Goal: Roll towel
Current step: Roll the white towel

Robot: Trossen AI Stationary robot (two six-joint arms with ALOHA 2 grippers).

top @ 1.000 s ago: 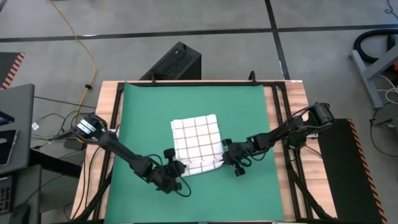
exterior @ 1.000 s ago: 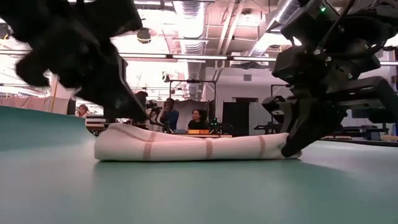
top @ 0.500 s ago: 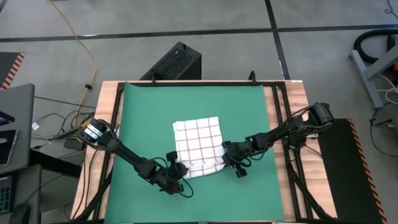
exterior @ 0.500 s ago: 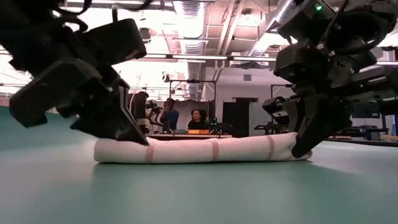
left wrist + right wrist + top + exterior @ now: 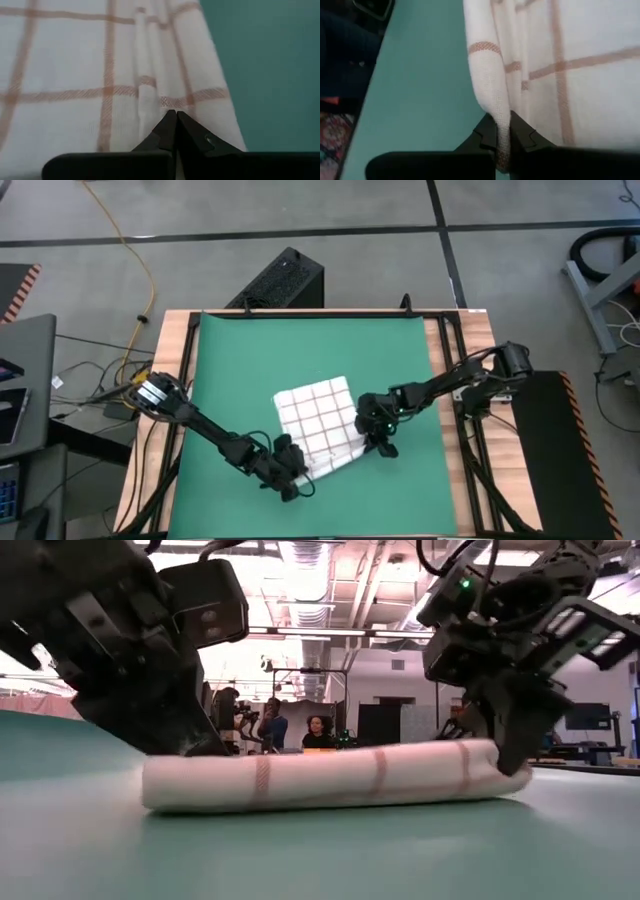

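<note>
The thin woven towel (image 5: 318, 423), white with a reddish grid, lies partly rolled on the smooth green mat (image 5: 240, 360). Left gripper (image 5: 172, 116) fingers pressed together against its soft roll; right gripper (image 5: 503, 134) pinches a folded edge.

Robotics lab or workshop hall.
Bare grey concrete floor (image 5: 330, 210) with dark seams at twelve o'clock, exposed silver ceiling ducts (image 5: 305, 565), long strip lights, seated people (image 5: 318, 732) among equipment racks behind the flat green mat (image 5: 300, 350) on its wooden table (image 5: 160, 370).
</note>
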